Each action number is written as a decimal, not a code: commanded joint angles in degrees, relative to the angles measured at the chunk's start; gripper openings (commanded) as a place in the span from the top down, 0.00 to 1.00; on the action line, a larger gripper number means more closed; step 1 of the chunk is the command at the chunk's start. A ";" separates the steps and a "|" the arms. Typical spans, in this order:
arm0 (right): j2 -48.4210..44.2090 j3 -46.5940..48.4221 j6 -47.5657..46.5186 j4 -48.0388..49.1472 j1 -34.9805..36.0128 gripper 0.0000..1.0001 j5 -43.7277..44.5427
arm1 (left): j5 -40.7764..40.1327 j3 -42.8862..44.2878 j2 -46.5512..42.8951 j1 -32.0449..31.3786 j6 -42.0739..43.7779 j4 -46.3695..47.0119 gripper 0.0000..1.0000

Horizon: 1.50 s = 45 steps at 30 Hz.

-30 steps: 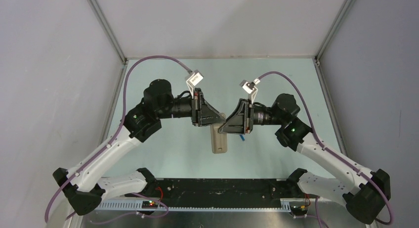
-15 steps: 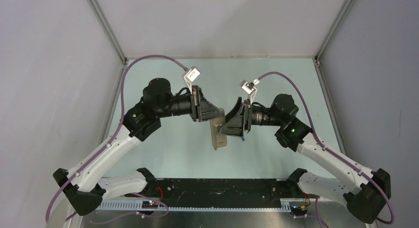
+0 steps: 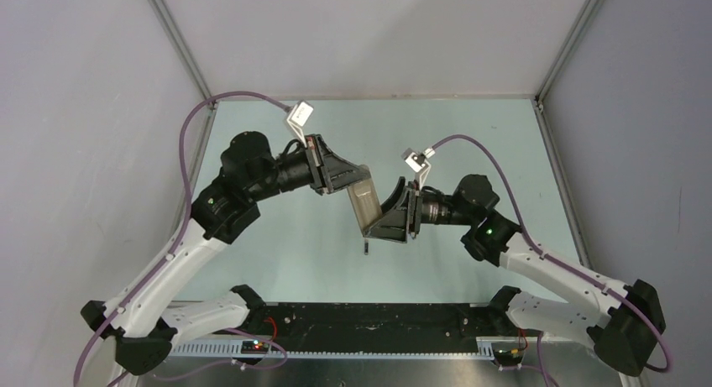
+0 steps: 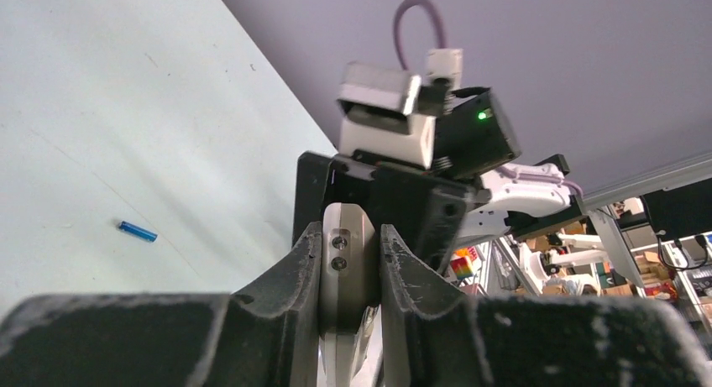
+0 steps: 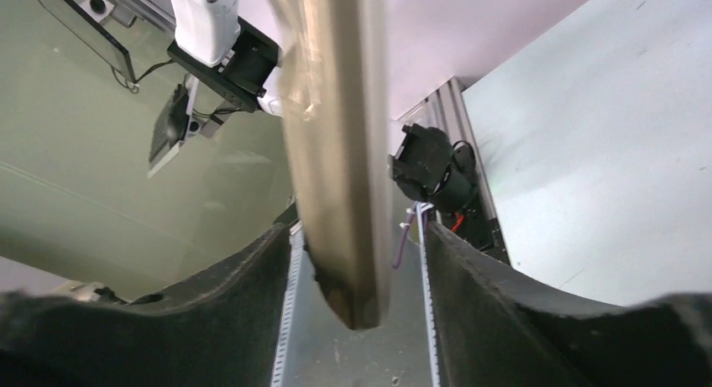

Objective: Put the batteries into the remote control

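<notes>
While the left gripper [image 4: 351, 240] presses both fingers tight against one end of the remote control [image 3: 367, 206], the handset hangs tilted in the air above the table [image 3: 277, 253]. It slants from that held end down toward the arm bases, with a plain beige-grey side facing the overhead camera. In the left wrist view the gripped end shows between the two dark fingers as a narrow beige strip with two small dark dots on it.

At the remote's free end sits the right gripper [image 5: 359, 236], with its jaws spread wide, one on each side of the handset. In the right wrist view, where the remote is blurred, a gap shows between it and each finger, so this pincer has hold of nothing.

The blue battery [image 4: 137, 231] lies flat on the table, well apart from the remote and to its left in the left wrist view. Just past the remote's free end, toward the arm bases, a tiny dark sliver lies on the table. It looks like the dark battery [image 3: 366, 249], though it is too small to be sure.
</notes>
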 commanded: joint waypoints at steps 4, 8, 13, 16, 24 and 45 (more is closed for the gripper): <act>2.12 -1.10 6.43 14.01 2.20 0.65 2.04 | 0.00 2.67 -1.89 0.29 -1.29 1.59 1.00; 2.31 -1.02 7.28 14.55 2.16 0.85 1.61 | 2.75 2.66 -2.32 0.34 1.21 1.59 0.82; 2.57 -0.54 8.31 13.00 1.05 0.96 -3.16 | 10.54 -0.17 -4.42 3.96 5.05 1.56 0.48; 2.56 0.30 6.58 10.09 0.89 0.97 -6.34 | 13.51 -2.01 -6.29 5.32 5.32 1.48 0.37; 4.15 3.21 2.75 3.99 1.72 0.97 -11.25 | 18.25 -6.13 -6.24 5.45 2.95 1.35 0.29; 8.99 4.86 5.48 5.30 0.86 0.62 -13.94 | 18.70 -6.83 -4.27 5.54 2.23 -0.10 1.00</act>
